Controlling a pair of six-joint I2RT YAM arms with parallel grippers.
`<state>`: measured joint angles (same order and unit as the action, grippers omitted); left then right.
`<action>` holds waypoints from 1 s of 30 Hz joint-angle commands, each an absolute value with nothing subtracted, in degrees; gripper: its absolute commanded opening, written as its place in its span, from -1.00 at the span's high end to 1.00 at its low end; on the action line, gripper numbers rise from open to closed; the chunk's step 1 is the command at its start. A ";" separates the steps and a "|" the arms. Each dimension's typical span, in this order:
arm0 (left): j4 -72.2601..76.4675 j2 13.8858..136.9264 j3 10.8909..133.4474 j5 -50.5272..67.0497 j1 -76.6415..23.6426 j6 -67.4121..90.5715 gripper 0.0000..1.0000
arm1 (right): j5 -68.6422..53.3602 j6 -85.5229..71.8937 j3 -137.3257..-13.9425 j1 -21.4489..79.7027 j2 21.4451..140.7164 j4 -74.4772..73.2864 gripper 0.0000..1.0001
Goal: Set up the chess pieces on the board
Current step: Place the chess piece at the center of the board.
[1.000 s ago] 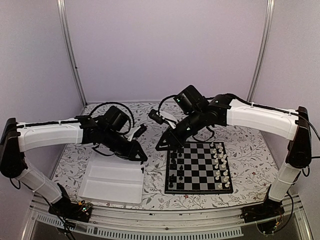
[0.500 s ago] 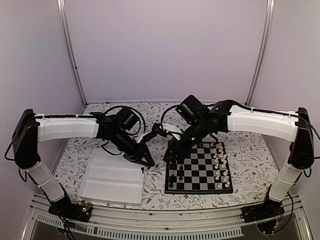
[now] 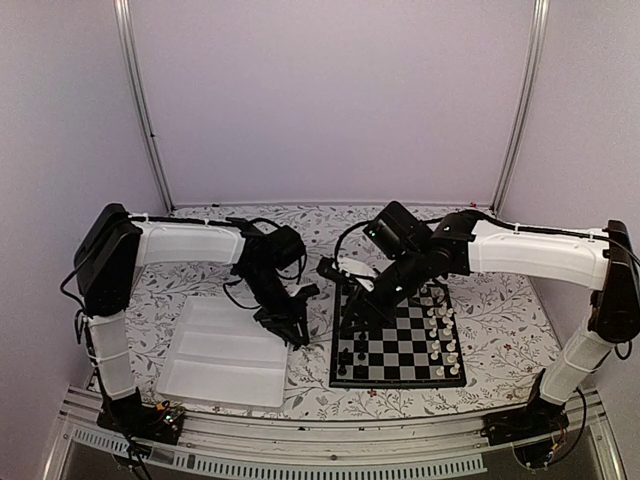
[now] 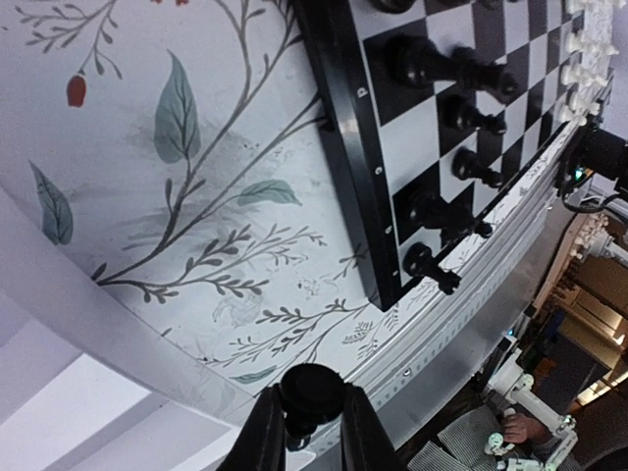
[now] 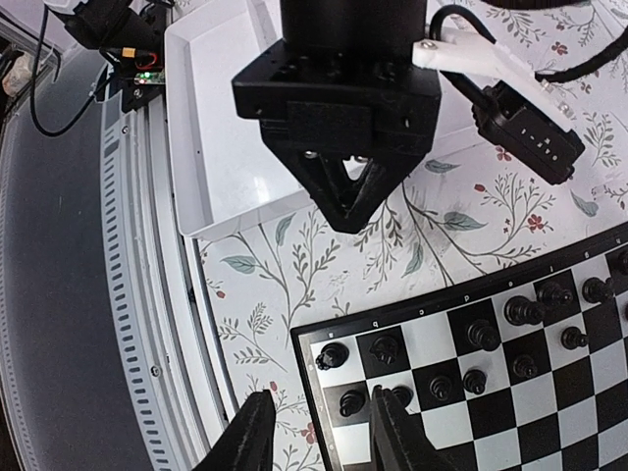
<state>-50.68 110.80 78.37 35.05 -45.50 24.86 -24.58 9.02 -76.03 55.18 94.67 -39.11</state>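
Note:
The chequered board [image 3: 400, 345] lies right of centre, with black chess pieces [image 3: 348, 345] along its left columns and white ones on its right. My left gripper [image 3: 290, 325] is between the tray and the board. In the left wrist view it [image 4: 309, 412] is shut on a black chess piece [image 4: 312, 385] above the cloth, short of the board's border [image 4: 348, 147]. My right gripper [image 3: 352, 322] hovers over the board's left edge. In the right wrist view it [image 5: 319, 397] is open and empty, with a black piece [image 5: 351, 402] on the board [image 5: 432, 339] between its fingers.
A white shallow tray [image 3: 225, 365] lies left of the board on the floral cloth; it also shows in the right wrist view [image 5: 216, 128]. The left gripper's black body [image 5: 343, 118] hangs close in front of the right one. The metal table rail [image 3: 300, 460] runs along the near edge.
The left gripper has moved right and nearer, from over the tray towards the board's left edge. The right gripper has come down and nearer over the board's left columns.

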 commanded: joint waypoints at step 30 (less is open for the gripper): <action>-51.57 108.87 78.09 18.37 -51.51 19.53 0.18 | -24.82 9.45 -76.08 55.23 94.92 -37.98 0.30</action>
<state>-55.18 115.22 82.11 22.37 -50.00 19.90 -24.05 8.86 -73.45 55.18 93.43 -38.20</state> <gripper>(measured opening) 0.410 0.349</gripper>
